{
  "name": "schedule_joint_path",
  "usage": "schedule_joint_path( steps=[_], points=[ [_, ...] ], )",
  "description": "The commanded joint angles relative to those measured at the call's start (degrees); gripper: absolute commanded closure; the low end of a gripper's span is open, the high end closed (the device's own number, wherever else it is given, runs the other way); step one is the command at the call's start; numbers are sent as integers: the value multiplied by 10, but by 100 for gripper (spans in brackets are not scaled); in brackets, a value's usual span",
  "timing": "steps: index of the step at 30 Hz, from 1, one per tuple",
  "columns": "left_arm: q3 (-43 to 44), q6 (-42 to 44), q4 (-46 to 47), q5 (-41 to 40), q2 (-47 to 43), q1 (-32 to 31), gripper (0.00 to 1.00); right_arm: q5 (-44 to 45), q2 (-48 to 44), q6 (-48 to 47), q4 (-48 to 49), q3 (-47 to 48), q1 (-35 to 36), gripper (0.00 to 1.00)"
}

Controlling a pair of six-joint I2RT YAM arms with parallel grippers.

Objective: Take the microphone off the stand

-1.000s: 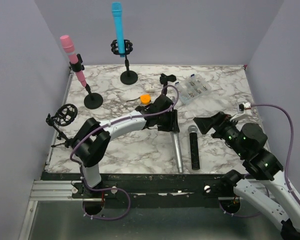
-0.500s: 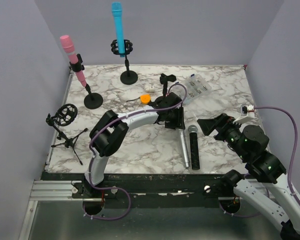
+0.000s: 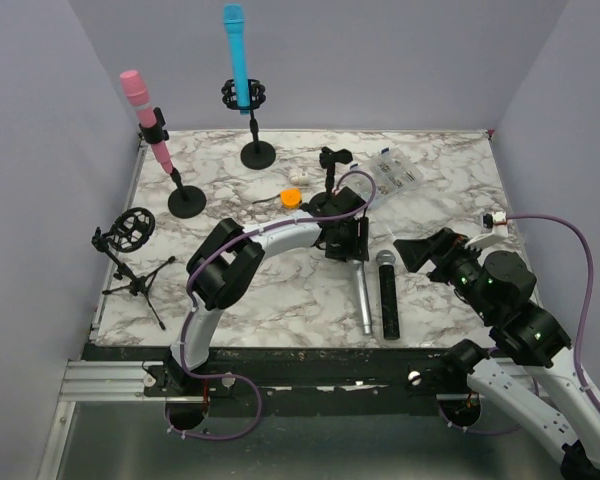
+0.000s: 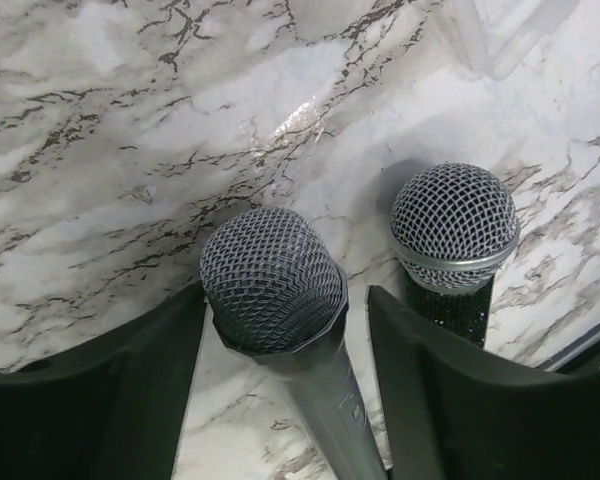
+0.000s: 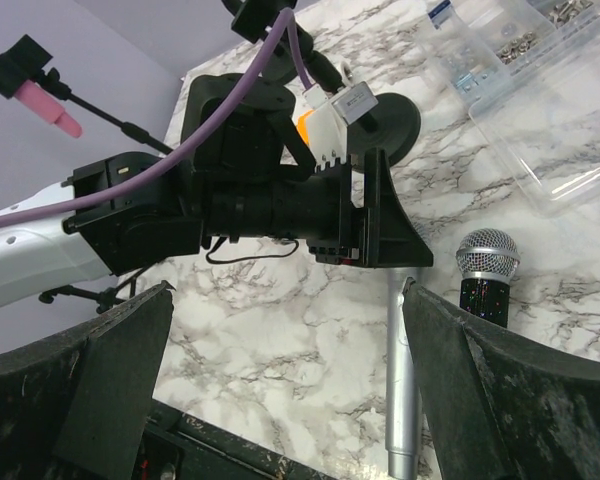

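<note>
A silver microphone (image 3: 363, 295) lies flat on the marble table (image 3: 280, 290). Its mesh head (image 4: 272, 280) sits between the fingers of my left gripper (image 3: 345, 240), which is open around it without clamping. A black glitter microphone (image 3: 388, 295) lies right beside it, its head (image 4: 453, 215) just outside my right finger. My right gripper (image 3: 420, 250) is open and empty, hovering to the right of both microphones. A pink microphone (image 3: 145, 125) and a blue microphone (image 3: 237, 60) stand in stands at the back left.
An empty shock-mount tripod stand (image 3: 130, 235) stands at the left edge. A small black stand (image 3: 330, 160), an orange piece (image 3: 292, 197) and a clear parts box (image 3: 390, 175) lie behind my left gripper. The box also shows in the right wrist view (image 5: 520, 90).
My left gripper has moved slightly right and down, and the silver microphone now lies nearly parallel to the black one. The right arm has barely moved.
</note>
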Motion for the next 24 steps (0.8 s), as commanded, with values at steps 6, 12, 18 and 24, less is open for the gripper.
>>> schedule_joint_path(
  steps=[6,12,18,24],
  points=[
    [9,18,-11,-4,-20,-3,8,3,0,7,0,-12,2,3],
    [-6,38,-44,-13,-94,-4,1,4,2,7,3,-11,1,2],
    [-70,92,-89,-56,-239,-5,1,1,4,7,15,-22,2,2],
    [-123,159,-187,-59,-434,-6,2,-10,13,6,35,-33,2,2]
  ],
)
